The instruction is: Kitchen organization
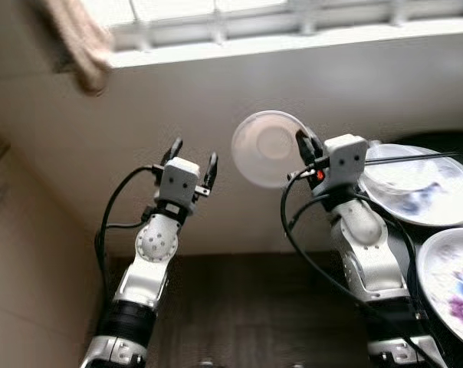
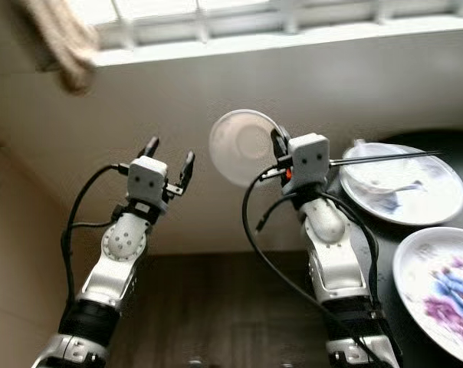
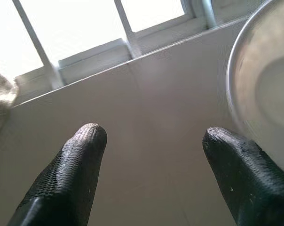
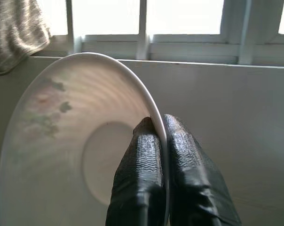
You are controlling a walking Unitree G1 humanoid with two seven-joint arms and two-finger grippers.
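My right gripper is shut on the rim of a white plate, which it holds upright in the air before the pale wall. In the right wrist view the plate shows a faint floral pattern, with the rim pinched between the two black fingers. My left gripper is raised to the left of the plate, open and with nothing in it. In the left wrist view its fingertips stand wide apart, the plate's edge just beside one of them.
At the right, on a dark surface, lie a white plate with a blue pattern and another with a purple and blue pattern. A window runs along the top. A beige cloth hangs at top left.
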